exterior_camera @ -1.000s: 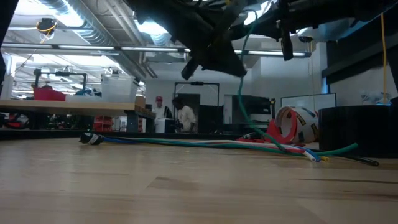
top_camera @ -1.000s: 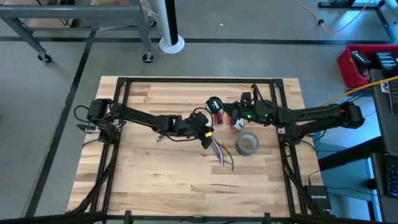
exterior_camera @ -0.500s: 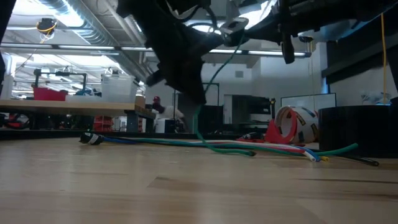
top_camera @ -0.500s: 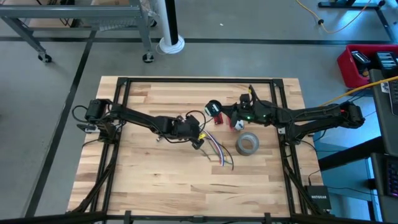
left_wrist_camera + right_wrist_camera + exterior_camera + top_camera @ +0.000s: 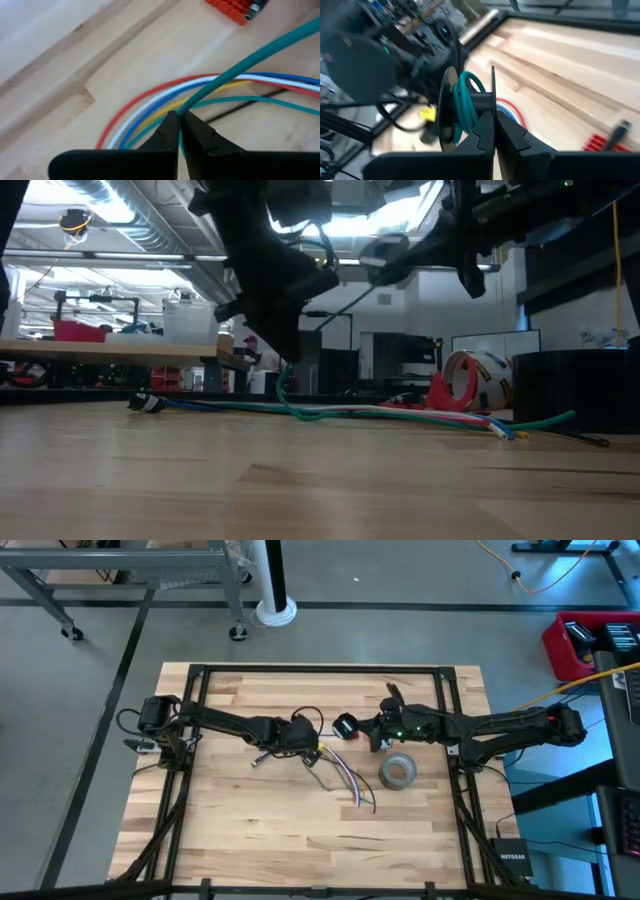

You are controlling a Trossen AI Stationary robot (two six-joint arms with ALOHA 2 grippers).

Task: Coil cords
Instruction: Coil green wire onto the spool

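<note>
Left gripper (image 5: 303, 732), near the middle of the table (image 5: 230, 830): we are seeing its fingers (image 5: 170, 131) pinching a teal-green cord (image 5: 250, 57) between them, the cord running taut from the tips up and away toward the other arm. Right gripper (image 5: 352, 727), just beside the left one and slightly farther back: we are finding its fingers (image 5: 485, 131) pressed together against a small dark spool (image 5: 467, 107), with several turns of the same green cord wrapped around the spool's hub between two thin discs. In the low view we are noting the spool (image 5: 380, 252) held well above the tabletop and the green strand sloping down from it to the left gripper (image 5: 285, 330), then dropping to the wood. Bundle of loose cords (image 5: 345, 778), red, white, blue, yellow and green: we are seeing it lying flat on the table, curving out from under the left gripper and ending near the grey tape roll (image 5: 397, 772). Red block (image 5: 235, 7): resting on the wood beyond the bundle. A red-and-white roll (image 5: 478, 380) is standing at the far right of the low view
</note>
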